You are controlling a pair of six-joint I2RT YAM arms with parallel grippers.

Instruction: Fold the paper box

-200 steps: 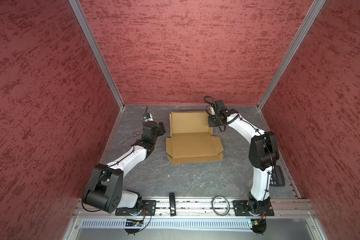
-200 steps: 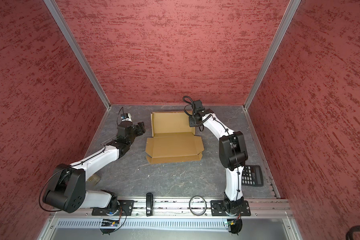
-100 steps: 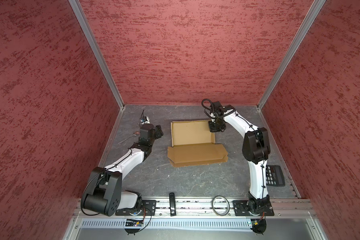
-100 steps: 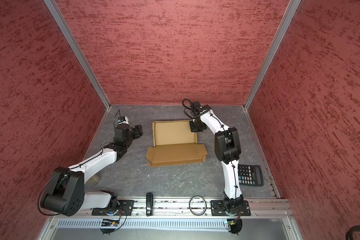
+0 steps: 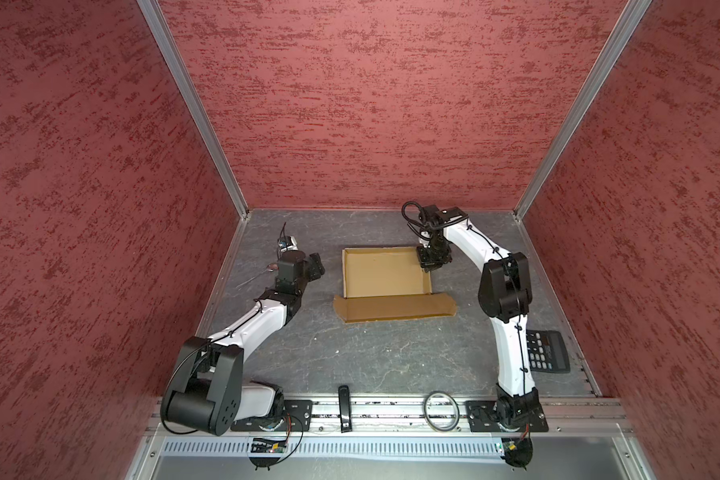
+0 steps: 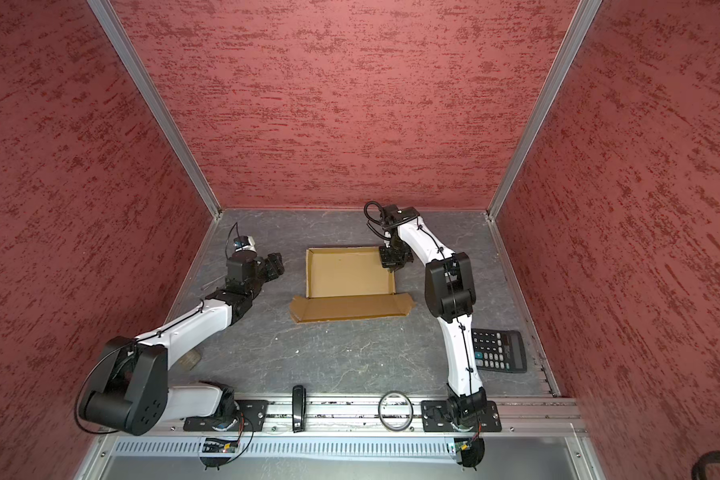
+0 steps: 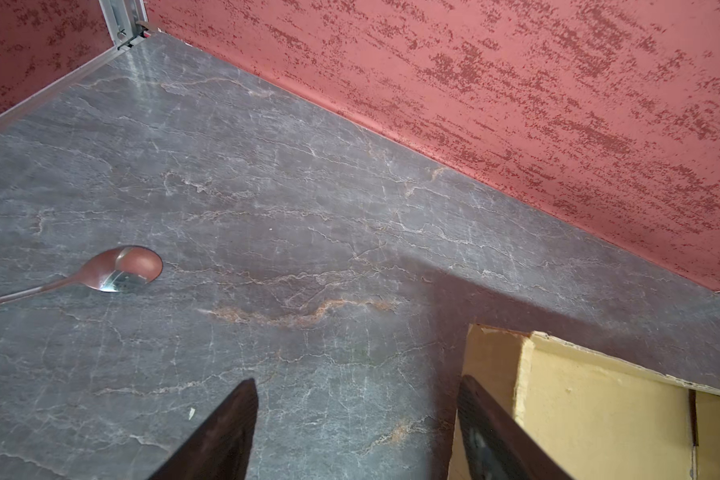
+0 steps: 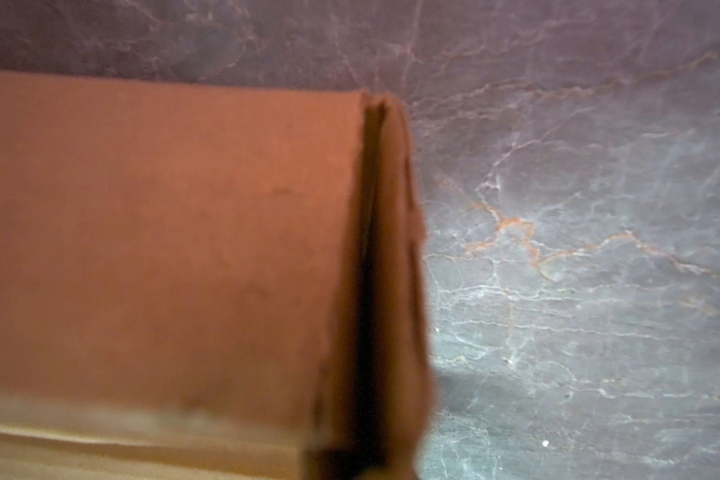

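Paper box (image 5: 385, 275) wall between right fingers (image 5: 428, 266)

In both top views we see the paper box (image 5: 385, 276) (image 6: 350, 272), plain brown corrugated cardboard, half formed around the middle of the grey table (image 5: 350, 353). It is a shallow open tray with low walls standing along its left, far and right sides. Its front flap (image 5: 395, 308) is tilted toward the near edge, corners cut at a slant. The right wrist view shows a blurred, doubled wall fold
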